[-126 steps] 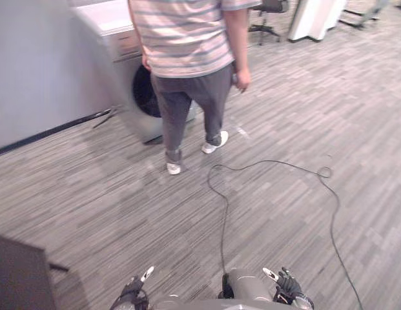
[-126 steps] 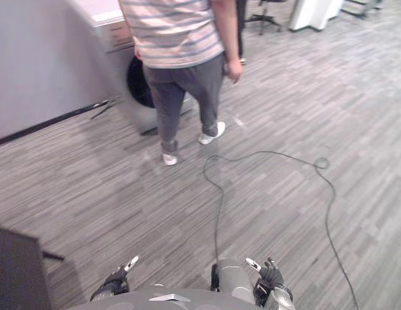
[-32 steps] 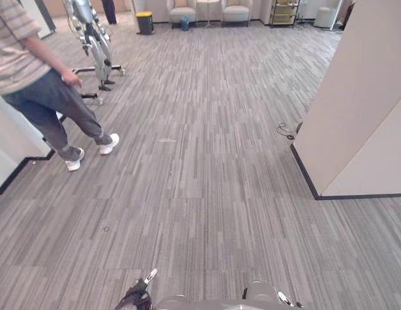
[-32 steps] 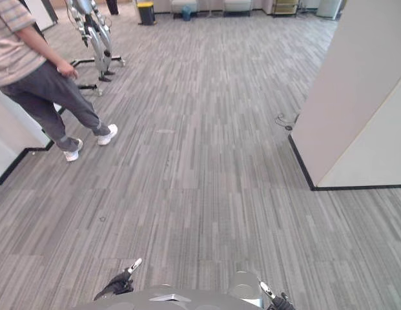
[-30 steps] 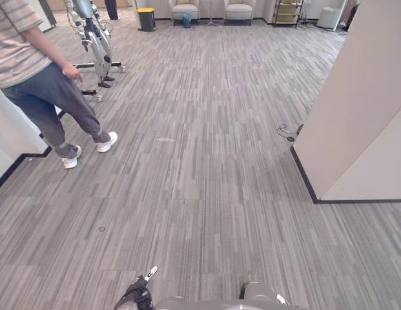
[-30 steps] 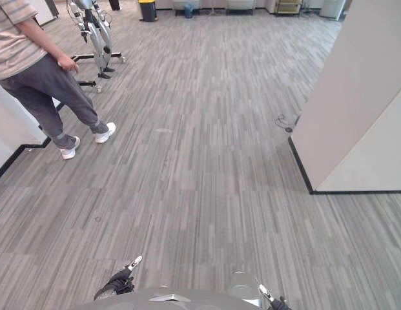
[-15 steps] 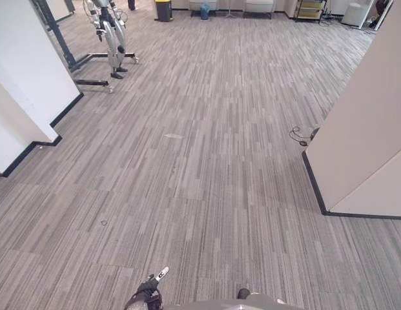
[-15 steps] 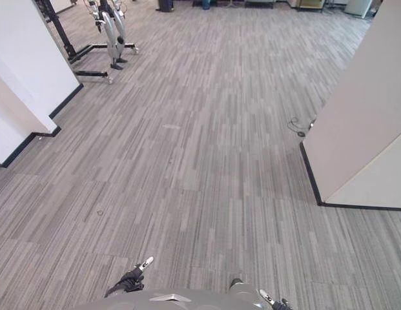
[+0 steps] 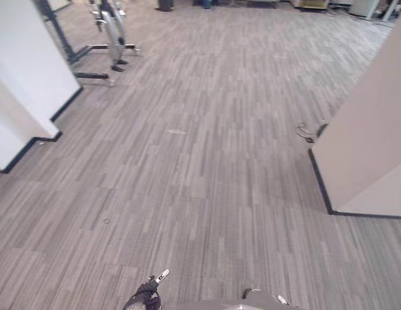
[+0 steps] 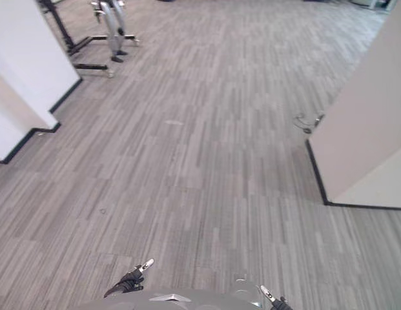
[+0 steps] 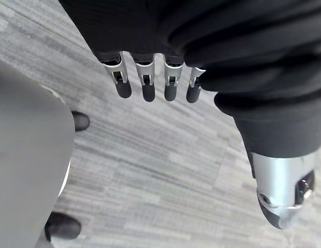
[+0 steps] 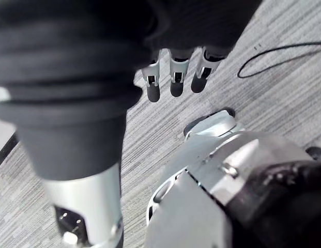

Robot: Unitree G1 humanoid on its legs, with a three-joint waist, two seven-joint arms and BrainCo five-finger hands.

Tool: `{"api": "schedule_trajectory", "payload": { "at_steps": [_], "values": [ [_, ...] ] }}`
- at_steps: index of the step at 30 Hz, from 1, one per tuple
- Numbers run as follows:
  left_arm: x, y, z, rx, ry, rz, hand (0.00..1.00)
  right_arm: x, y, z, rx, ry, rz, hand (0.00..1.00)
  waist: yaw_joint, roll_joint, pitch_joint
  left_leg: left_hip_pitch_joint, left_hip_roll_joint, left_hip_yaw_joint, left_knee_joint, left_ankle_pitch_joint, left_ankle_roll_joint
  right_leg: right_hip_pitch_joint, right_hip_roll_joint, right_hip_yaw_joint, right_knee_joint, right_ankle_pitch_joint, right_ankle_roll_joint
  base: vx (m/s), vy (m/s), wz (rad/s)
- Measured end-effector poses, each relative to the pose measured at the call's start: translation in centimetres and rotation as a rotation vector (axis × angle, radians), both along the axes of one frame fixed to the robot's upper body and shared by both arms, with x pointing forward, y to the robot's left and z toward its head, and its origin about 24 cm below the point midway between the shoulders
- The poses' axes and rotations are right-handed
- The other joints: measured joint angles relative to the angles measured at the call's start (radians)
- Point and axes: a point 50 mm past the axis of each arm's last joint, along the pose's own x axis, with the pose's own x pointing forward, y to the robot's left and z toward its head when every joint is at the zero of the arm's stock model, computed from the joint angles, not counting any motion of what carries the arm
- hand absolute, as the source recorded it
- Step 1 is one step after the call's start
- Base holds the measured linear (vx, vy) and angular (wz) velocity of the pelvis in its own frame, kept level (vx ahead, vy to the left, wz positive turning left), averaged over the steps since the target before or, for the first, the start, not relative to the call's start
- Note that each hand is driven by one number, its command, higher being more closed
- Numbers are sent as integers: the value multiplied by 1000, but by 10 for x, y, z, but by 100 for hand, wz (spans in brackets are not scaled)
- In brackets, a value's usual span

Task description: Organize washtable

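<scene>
Now | left hand [image 11: 146,82] – fingers straight, released | right hand [image 12: 176,77] – fingers straight, released | both hang over grey plank floor [image 9: 206,161]

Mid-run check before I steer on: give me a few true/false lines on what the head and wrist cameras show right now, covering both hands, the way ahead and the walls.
1. The left hand hangs with straight fingers and holds nothing. True.
2. The right hand is curled round a cloth. False: its fingers are straight and hold nothing.
3. A washtable stands straight ahead of the robot. False: grey striped floor lies ahead, running between white walls.
4. A white wall with a dark baseboard stands on the robot's right. True.
5. A loose cable lies on the floor by that wall's far corner. True.
</scene>
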Motion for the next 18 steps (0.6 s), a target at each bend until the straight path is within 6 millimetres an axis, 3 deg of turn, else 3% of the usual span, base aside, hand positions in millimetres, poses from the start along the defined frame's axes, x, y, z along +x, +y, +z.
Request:
{"api": "schedule_trajectory", "payload": {
  "at_steps": [2, 3, 4, 7, 9, 11, 12, 13, 14, 15, 16, 18],
  "values": [
    [7, -1, 2, -3, -23, 7, 0, -1, 3, 0, 11, -12, -41, 0, 0, 8, 18, 35, -21, -30, -2, -13, 24, -113, -36, 84, 253, 65, -96, -46, 244, 31],
    [5, 2, 2, -1, -21, 23, 0, -3, 9, -2, 30, -17, -72, 0, -1, 9, 26, 62, -20, -34, -7, -29, 38, -167, -23, 116, 352, 38, -98, -70, 111, 3],
    [4, 2, 2, -3, -13, 25, 0, -4, 9, -2, 34, -16, -72, 0, -4, 11, 26, 73, -8, -29, -4, -47, 38, -201, 12, 107, 356, -10, -94, -110, 35, -6],
    [15, -4, 3, -10, -28, -5, 0, -6, 12, -2, 47, -21, -128, 0, -16, 21, 33, 79, 21, -33, -8, -77, 32, -243, 70, 2, 209, -38, -101, -110, -51, 1],
    [24, -7, 5, -15, -47, -17, 0, -12, 16, -4, 61, -15, -198, 0, -25, 14, 53, 95, 40, -35, -6, -116, 21, -250, 121, -48, 61, -32, -93, 0, -135, 9],
    [23, -12, 4, -35, -48, 1, 0, -29, 17, -4, 68, 26, -269, 0, -59, 28, 45, 133, 83, -46, 47, -176, -21, -236, 186, -25, 40, -57, -138, 432, -201, 54],
    [26, -14, 4, -51, -59, 37, 0, -32, 17, -4, 70, 29, -320, 0, -63, 23, 52, 76, 109, -4, 283, -220, -54, -183, 194, -23, 50, -53, -153, 526, -98, 59],
    [31, -15, 7, -58, -86, 61, 0, -30, 16, -4, 69, 16, -333, 0, -61, 28, 53, 14, 133, 19, 454, -211, -65, -153, 198, -30, 43, -69, -160, 425, -90, 32],
    [35, -16, 9, -70, -117, 107, 0, -22, 13, -3, 57, -12, -320, 0, -50, 38, 61, -135, 190, 31, 811, -62, -90, -81, 212, -36, 13, -96, -171, 234, -71, -21],
    [40, -18, 12, -82, -150, 137, 0, -7, 6, 0, 36, -60, -307, 0, -28, 51, 77, -248, 228, 15, 1066, 4, -120, -8, 236, -17, -21, -110, -182, 161, -83, -40],
    [42, -18, 12, -85, -160, 151, 0, 2, 3, 1, 28, -79, -289, 0, -22, 59, 85, -284, 236, 10, 1138, 3, -120, 37, 244, -8, -42, -111, -183, 75, -9, -58],
    [43, -7, 15, -59, -177, 187, 0, 28, -1, 6, 4, -142, -185, 0, -6, 39, 91, -373, 252, 83, 1154, -21, -80, 214, 227, 43, -152, -109, -181, -40, 53, -55]
  ]
}}
